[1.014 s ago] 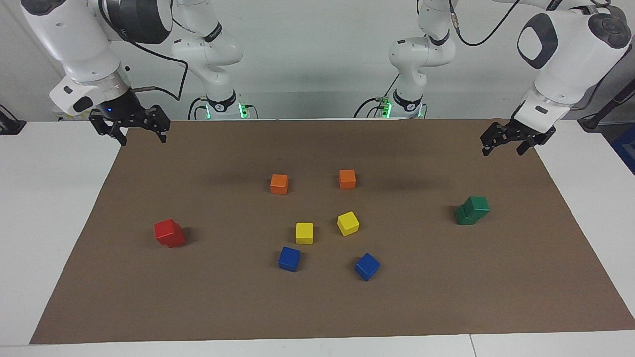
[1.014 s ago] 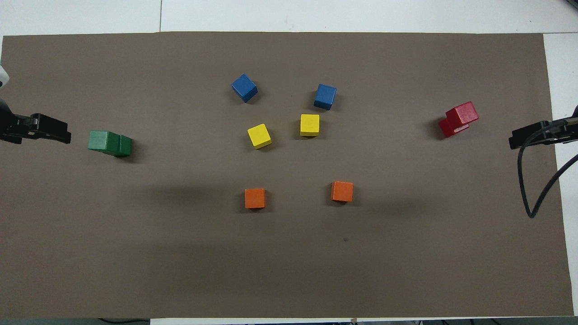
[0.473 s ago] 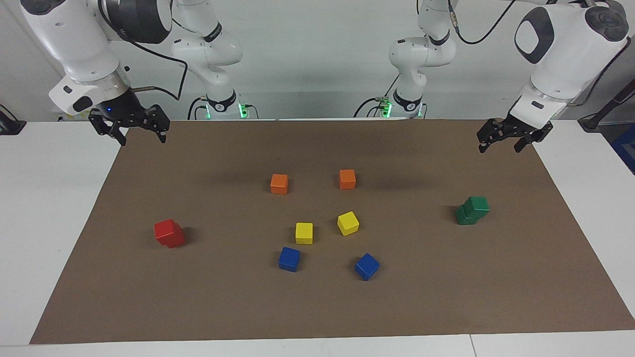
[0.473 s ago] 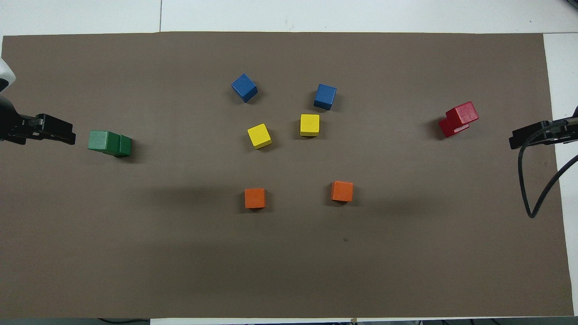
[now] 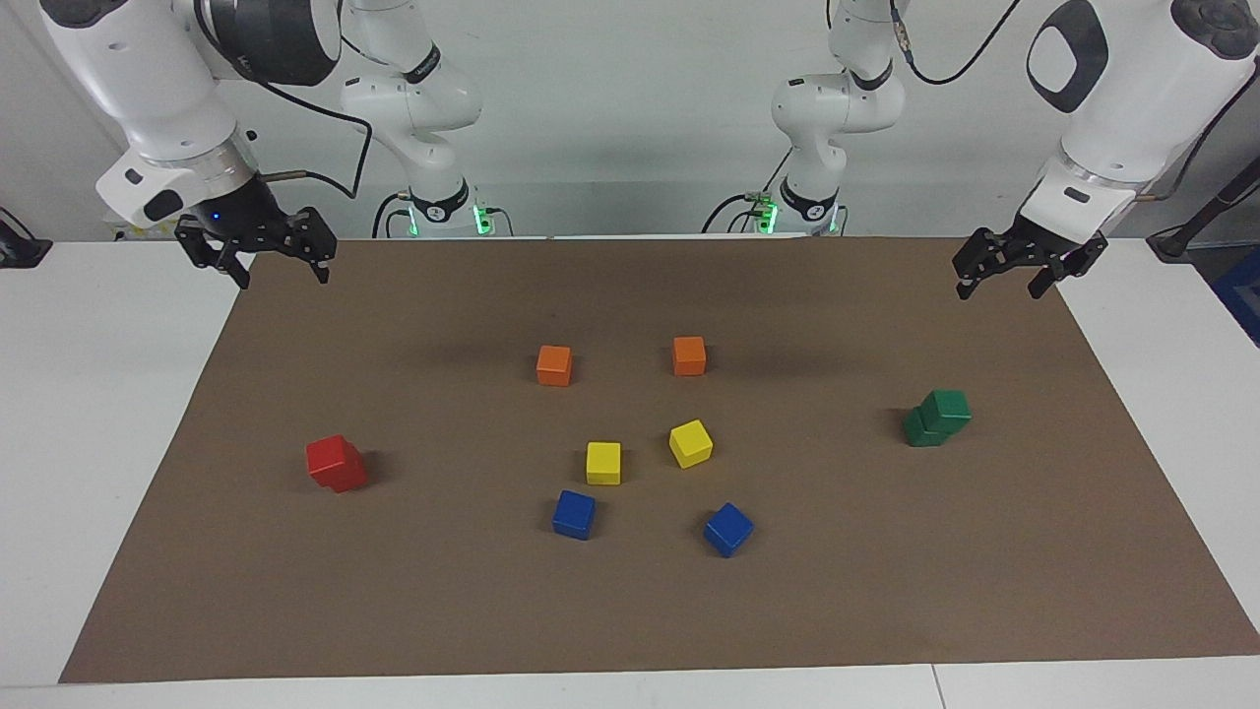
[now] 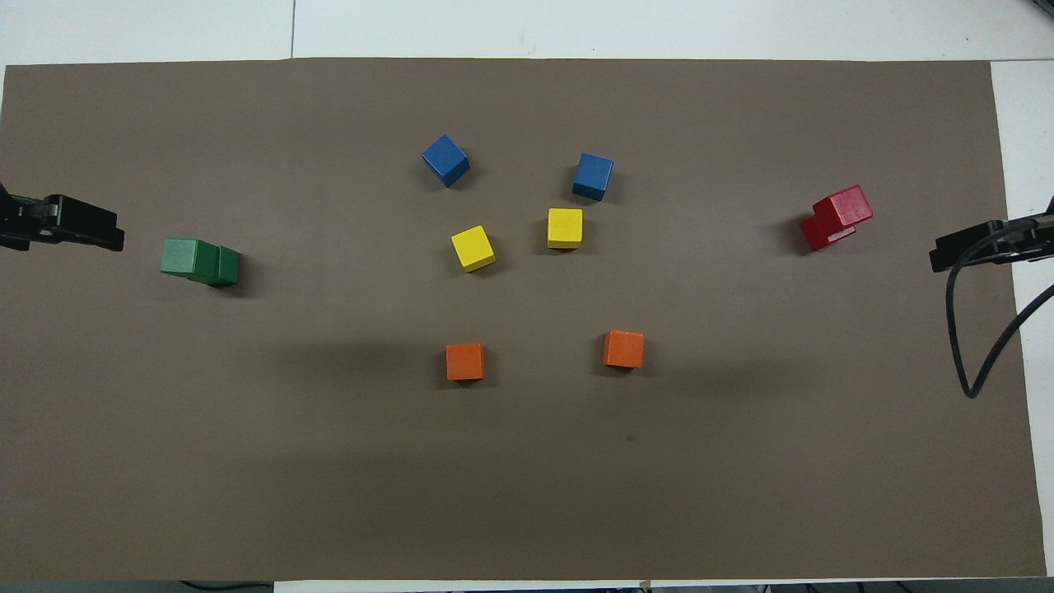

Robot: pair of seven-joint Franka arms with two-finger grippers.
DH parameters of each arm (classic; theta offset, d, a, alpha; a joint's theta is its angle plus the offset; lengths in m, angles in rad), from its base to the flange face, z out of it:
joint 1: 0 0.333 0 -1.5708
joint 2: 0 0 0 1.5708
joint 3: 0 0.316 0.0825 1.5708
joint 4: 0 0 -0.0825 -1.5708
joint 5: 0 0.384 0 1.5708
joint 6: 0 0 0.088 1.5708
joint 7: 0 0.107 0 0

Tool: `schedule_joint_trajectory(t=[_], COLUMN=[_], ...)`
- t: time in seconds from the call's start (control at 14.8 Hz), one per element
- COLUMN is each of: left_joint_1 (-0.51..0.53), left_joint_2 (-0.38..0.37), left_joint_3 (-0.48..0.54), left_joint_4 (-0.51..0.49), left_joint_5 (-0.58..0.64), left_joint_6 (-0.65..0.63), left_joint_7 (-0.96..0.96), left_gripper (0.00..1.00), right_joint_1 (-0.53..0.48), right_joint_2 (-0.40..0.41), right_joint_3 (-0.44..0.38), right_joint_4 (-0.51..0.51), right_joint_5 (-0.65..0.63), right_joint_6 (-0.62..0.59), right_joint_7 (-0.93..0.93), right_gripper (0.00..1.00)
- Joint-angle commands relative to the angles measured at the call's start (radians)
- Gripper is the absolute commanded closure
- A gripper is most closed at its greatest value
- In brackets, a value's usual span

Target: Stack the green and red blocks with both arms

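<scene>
Two green blocks [image 5: 943,416] [image 6: 200,261] sit one on the other, the upper one offset, on the brown mat toward the left arm's end. Two red blocks [image 5: 336,463] [image 6: 836,216] are stacked the same skewed way toward the right arm's end. My left gripper [image 5: 998,290] [image 6: 99,237] hangs open and empty in the air over the mat's edge at its own end, apart from the green pair. Over the mat's edge at the other end, my right gripper [image 5: 283,277] [image 6: 947,255] is raised, open and empty too.
In the mat's middle lie two orange cubes [image 5: 554,364] [image 5: 689,355], two yellow cubes [image 5: 603,463] [image 5: 690,443] and two blue cubes [image 5: 574,514] [image 5: 727,529], all single. A black cable [image 6: 976,329] loops off the right arm. White table [image 5: 108,394] borders the mat.
The left gripper has drifted up and slightly away from the green pair, toward its end of the table. The right arm and all blocks have stayed put.
</scene>
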Motion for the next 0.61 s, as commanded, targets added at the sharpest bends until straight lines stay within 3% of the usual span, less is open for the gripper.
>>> schedule_joint_trajectory(t=[0.0,0.54], left_joint_1=[-0.015,-0.017], left_joint_2=[-0.003,-0.003], left_joint_3=[0.007,-0.035], left_joint_4=[0.012,0.01], left_joint_5=[-0.008,-0.005], left_joint_6=[-0.019,-0.013], left_joint_7=[-0.009,-0.013], left_gripper=[0.0,0.0], right_joint_1=[-0.003,-0.003], right_joint_2=[-0.015,-0.015], right_joint_3=[-0.001,-0.001], right_joint_4=[-0.008,-0.007], right_joint_5=[0.012,0.012], right_joint_6=[-0.006,-0.006], right_joint_7=[0.022,0.02], right_gripper=[0.0,0.0])
